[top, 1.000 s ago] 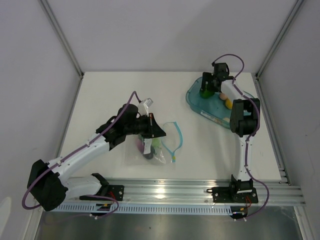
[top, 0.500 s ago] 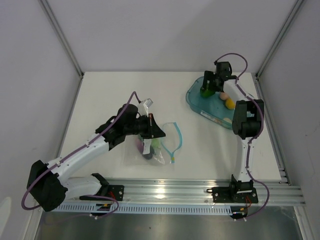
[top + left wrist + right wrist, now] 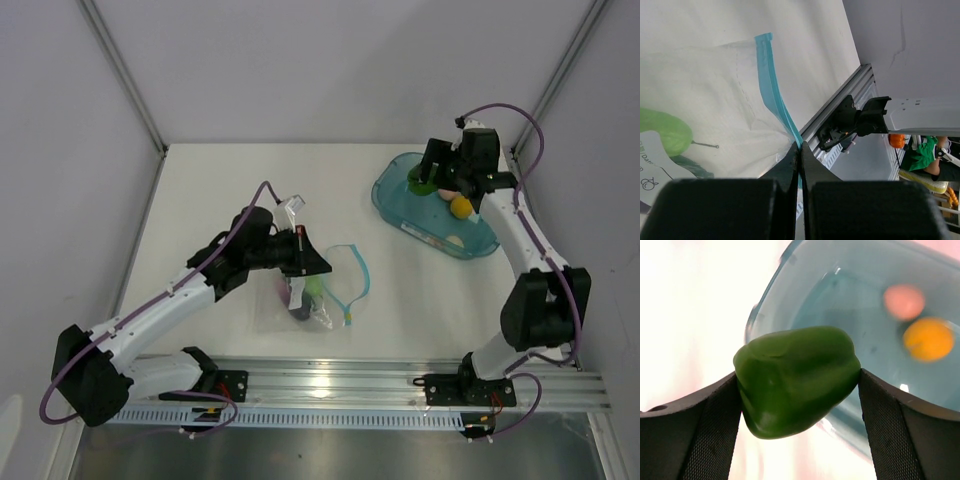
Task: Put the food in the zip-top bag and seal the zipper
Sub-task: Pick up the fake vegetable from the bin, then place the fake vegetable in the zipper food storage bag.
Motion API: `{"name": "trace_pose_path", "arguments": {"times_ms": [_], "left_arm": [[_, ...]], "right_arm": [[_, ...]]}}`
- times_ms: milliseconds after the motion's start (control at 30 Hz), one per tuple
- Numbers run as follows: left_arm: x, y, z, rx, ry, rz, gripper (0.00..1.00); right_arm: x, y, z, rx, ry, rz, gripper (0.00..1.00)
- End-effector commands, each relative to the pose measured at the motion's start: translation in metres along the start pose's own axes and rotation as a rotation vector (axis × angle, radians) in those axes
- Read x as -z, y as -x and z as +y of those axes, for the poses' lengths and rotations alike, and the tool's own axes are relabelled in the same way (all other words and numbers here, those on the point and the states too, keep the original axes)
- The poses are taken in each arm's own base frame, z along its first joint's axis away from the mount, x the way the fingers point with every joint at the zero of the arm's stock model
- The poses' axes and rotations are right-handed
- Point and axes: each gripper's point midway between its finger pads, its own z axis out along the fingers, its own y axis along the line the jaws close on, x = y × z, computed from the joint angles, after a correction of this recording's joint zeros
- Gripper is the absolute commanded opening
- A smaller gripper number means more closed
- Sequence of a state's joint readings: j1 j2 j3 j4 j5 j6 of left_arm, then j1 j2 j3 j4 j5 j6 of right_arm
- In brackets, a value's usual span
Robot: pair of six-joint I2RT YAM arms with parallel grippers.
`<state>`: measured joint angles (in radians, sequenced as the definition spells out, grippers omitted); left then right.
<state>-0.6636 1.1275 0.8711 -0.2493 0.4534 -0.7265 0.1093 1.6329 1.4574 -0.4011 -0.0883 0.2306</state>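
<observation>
Spanning the whole scene, the white table carries the teal tub toward its far right corner. The zip-top bag is held up by its mouth well apart from the teal tub, off to the left-arm side of it and nearer the arm bases.

The left gripper is pinched fully together on the zipper at one end of the bag's mouth, and the rest of the blue strip bows out in a loop toward the tub. Through the clear film a long green vegetable and a darker piece show, so part of the food is already inside.

Over the tub's rim, the right gripper stands wide with both pads pressed against the flanks of the green pepper, which fills the gap between them. Behind it, on the tub's floor, sit the yellow-orange round fruit and the pink egg-shaped piece, just beside each other.

The pepper looks light, hard and glossy, so it will probably slip if squeezed off-centre; a grip across its broad middle suits it. The bag is thin, limp and crinkly and will likely collapse unless its mouth is held up by the stiffer zipper strip.
</observation>
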Motion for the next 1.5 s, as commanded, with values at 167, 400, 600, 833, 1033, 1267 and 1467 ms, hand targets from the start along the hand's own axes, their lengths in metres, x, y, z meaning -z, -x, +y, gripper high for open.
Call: {"name": "trace_pose_path", "arguments": {"times_ms": [167,400,600,833,1033,1267,1467], "left_arm": [[0.010,0.029,-0.043,-0.043,-0.114,-0.058,0.01],[0.007,0.034,-0.048,-0.046,-0.125,-0.056,0.01],[0.003,0.036,-0.049,-0.036,-0.132,-0.052,0.00],[0.005,0.039,-0.058,-0.030,-0.162,-0.051,0.01],[0.005,0.034,-0.057,-0.015,-0.165,-0.039,0.01],[0.007,0.031,-0.054,-0.013,-0.161,-0.041,0.01],[0.006,0.030,-0.053,-0.010,-0.157,-0.037,0.01]], "right_arm": [[0.114,-0.049,0.092,0.082,0.321,0.012,0.25],[0.182,-0.101,0.130,0.163,0.498,0.081,0.22],[0.204,-0.141,0.143,0.189,0.624,0.185,0.23],[0.189,-0.170,0.158,0.185,0.668,0.261,0.35],[0.171,-0.169,0.175,0.174,0.669,0.261,0.53],[0.163,-0.170,0.182,0.189,0.653,0.279,0.99],[0.166,-0.167,0.178,0.197,0.635,0.263,0.99]]}}
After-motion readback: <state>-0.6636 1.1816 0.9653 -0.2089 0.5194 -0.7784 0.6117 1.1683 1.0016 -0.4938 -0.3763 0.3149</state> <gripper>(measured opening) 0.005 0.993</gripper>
